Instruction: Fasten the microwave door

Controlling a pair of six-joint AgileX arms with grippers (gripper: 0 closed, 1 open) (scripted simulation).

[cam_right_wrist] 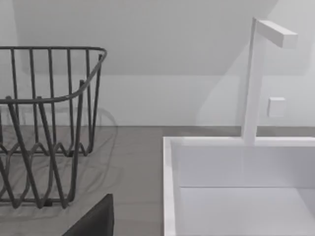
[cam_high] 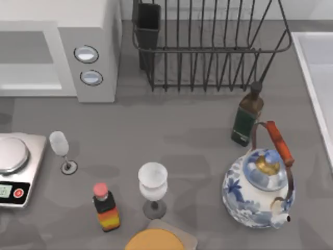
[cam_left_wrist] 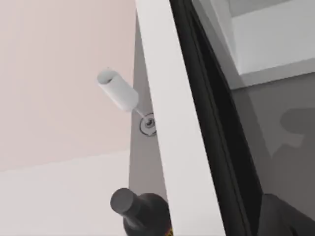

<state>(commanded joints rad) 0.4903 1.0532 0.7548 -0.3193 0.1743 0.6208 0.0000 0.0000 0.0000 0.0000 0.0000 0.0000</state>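
**Microwave door ajar, left arm close against it**

The microwave (cam_high: pixel 99 31) sits at the table's far left. Its door (cam_left_wrist: pixel 172 123) slants across the left wrist view as a thin white panel with a dark inner edge, swung away from the cavity. The dark shape that is probably the left gripper (cam_left_wrist: pixel 288 216) lies just beside it; I cannot tell how it is set. The right gripper (cam_right_wrist: pixel 93 219) idles near the dish rack (cam_right_wrist: pixel 44 123), its state equally unclear. The door looks stiff, light and hinged, so pushing flat near its free edge should work.
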